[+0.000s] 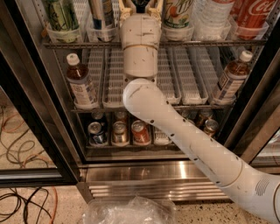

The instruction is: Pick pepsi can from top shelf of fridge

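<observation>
Glass-door fridge [144,173] stands open | claw [140,8] up at top shelf [201,43], grip cannot be told | pepsi can unclear; likely best: centre squarely, avoid neighbouring bottles [177,13].

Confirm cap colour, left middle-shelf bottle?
White cap, camera view; end effector up at top shelf.

Tool [139,6] at top shelf [78,44], ctr

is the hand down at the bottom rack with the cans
No, the hand is up at the top shelf, at the view's upper edge.
</observation>
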Motion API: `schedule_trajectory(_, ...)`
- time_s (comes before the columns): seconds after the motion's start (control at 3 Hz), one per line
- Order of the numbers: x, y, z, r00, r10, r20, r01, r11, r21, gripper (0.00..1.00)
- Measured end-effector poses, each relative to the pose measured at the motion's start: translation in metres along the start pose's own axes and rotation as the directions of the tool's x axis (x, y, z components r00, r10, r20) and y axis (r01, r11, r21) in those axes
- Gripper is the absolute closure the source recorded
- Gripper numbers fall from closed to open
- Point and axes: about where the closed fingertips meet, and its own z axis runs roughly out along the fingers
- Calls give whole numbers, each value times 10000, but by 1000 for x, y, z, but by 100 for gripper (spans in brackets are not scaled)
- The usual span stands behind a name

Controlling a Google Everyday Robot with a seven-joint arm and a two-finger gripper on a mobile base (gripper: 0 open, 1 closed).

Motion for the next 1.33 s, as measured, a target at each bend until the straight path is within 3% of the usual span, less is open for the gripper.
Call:
schedule_trajectory(0.67, -31, 8, 8, 9933, -135, 1144, 193, 9986, -499, 100)
schedule_trajectory(1.0, -33, 10, -2, 9917, -435, 1208, 532, 9955, -784, 100)
schedule_trajectory(1.33, -15, 3, -20, 9909, -867, 1026, 953, 9921, -815, 100)
